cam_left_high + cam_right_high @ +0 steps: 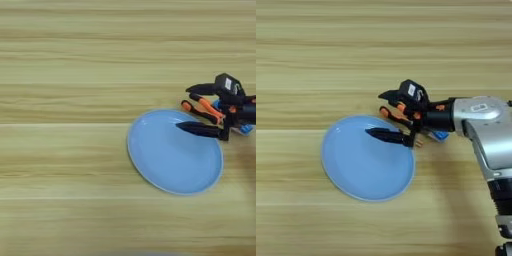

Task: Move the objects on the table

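A large light-blue oval plate [175, 155] [368, 160] lies flat on the wooden table [60, 75]. My right gripper [376, 113] [183, 107] reaches in from the right and is open, its two black fingers spread wide. The lower finger [383, 134] hangs over the plate's right rim, while the upper finger [391, 94] stays over bare wood. An orange-and-black piece [395, 115] shows between them; I cannot tell whether it belongs to the gripper. A small blue tube [439, 135] [245, 130] lies on the table under the wrist, mostly hidden.
The silver forearm [486, 125] runs down the right side toward the bottom edge. A short tan tip [418, 144] pokes out beside the plate's rim under the lower finger. Bare wood stretches left of and behind the plate.
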